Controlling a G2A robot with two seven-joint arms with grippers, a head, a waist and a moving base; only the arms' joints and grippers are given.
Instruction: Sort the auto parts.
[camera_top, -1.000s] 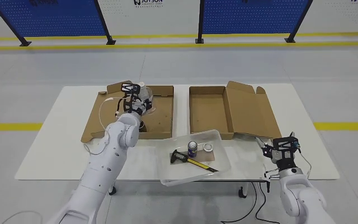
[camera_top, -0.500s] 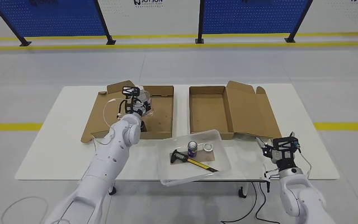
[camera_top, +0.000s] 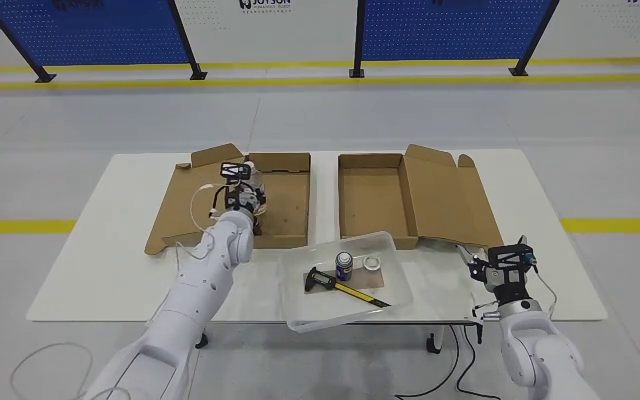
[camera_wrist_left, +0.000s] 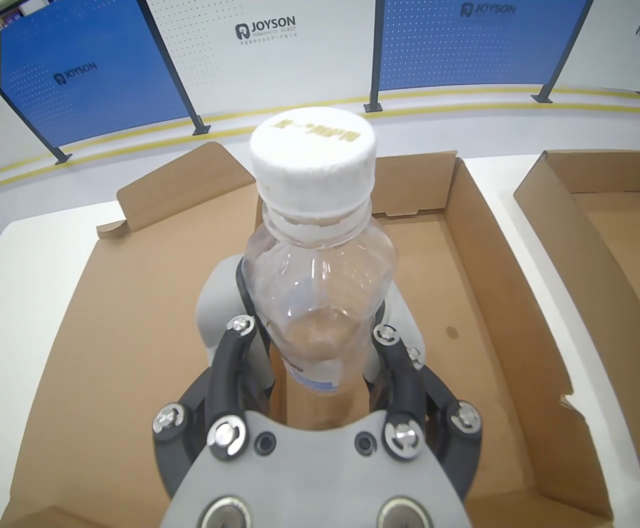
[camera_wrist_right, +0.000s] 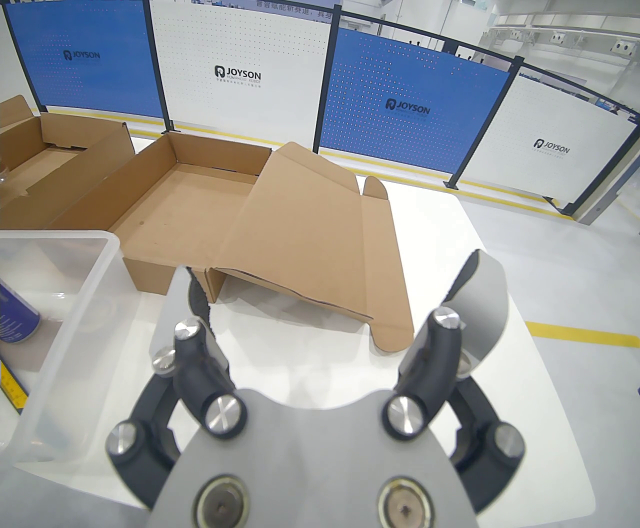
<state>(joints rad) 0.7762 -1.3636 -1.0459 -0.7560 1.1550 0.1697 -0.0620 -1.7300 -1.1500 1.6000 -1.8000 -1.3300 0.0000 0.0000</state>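
The left claw (camera_wrist_left: 310, 315) holds a clear bottle (camera_wrist_left: 320, 260) with a white cap over the left cardboard box (camera_wrist_left: 150, 280). The right claw (camera_wrist_right: 333, 274) is wide open, holding nothing, over the right side of the white surface (camera_wrist_right: 450, 350).

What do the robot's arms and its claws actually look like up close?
Both arms wear smooth white shells; a thin white cable loops beside the left arm. The left gripper and right gripper match: silver plate, black links, shiny screws, grey fingers.
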